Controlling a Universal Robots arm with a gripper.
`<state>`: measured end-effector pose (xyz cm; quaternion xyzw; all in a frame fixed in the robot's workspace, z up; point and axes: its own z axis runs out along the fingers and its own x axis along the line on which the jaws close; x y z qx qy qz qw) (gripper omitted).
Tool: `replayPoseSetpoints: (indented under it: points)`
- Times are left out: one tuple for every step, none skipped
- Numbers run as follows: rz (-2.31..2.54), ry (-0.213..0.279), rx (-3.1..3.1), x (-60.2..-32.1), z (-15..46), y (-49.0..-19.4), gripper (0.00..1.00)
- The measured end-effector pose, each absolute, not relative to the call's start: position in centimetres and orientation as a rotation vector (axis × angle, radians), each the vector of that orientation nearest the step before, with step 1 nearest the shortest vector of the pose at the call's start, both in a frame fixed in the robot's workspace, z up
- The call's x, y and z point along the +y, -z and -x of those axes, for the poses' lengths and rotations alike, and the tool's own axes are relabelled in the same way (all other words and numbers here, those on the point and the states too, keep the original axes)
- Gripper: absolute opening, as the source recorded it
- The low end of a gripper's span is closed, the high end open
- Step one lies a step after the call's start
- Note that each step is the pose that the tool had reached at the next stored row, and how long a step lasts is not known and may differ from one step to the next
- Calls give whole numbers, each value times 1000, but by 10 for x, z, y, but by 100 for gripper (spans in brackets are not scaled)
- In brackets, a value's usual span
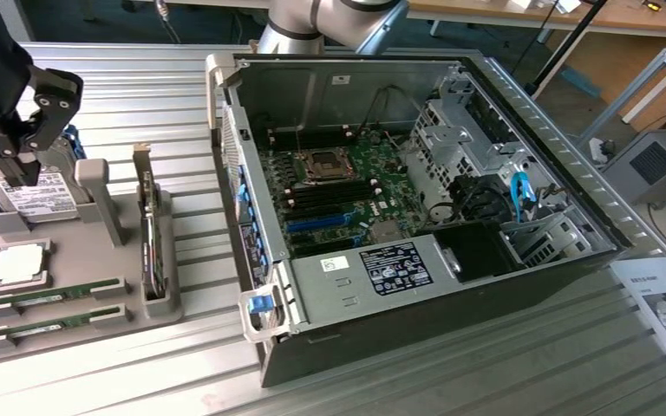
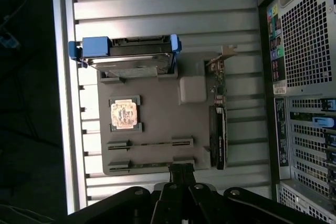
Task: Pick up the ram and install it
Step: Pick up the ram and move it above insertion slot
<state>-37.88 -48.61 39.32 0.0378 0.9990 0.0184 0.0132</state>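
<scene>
Closed, empty fingers (image 2: pixel 181 171) hang above the grey tray (image 2: pixel 157 114) holding the ram (image 1: pixel 49 300) and its twin (image 1: pixel 42 325).

The tray (image 1: pixel 84 260) sits on the table (image 1: pixel 136 95) at the exterior view's left, with the case (image 1: pixel 426 342) just to its right. In the tray, the drive (image 1: pixel 38 198) stands at the far end and the CPU (image 1: pixel 18 264) lies nearer. A ram (image 1: pixel 49 299) and a second ram (image 1: pixel 44 325) lie side by side at the near end. The card (image 1: pixel 148 234) stands on edge along the tray's right side. My gripper (image 1: pixel 15 173) hangs above the tray. Inside the case, the motherboard (image 1: pixel 345 186) lies far and the power supply (image 1: pixel 374 269) near.
</scene>
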Motion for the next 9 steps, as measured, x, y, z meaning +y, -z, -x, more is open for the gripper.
replayPoseSetpoints:
  points:
    - [-118,-57,3112,-487,379,-393,11]
    - [-118,-56,3113,-488,379,-393,11]
    - [-118,-55,3112,-489,379,-393,11]
    - [-118,-55,3112,-491,379,-393,11]
    - [-118,-54,3112,-492,379,-393,11]
    - [-118,-54,3112,-493,379,-393,11]
    - [-118,-54,3112,-494,379,-393,11]
    - [-118,-53,3112,-495,379,-393,11]
    - [-118,-53,3112,-495,379,-393,11]
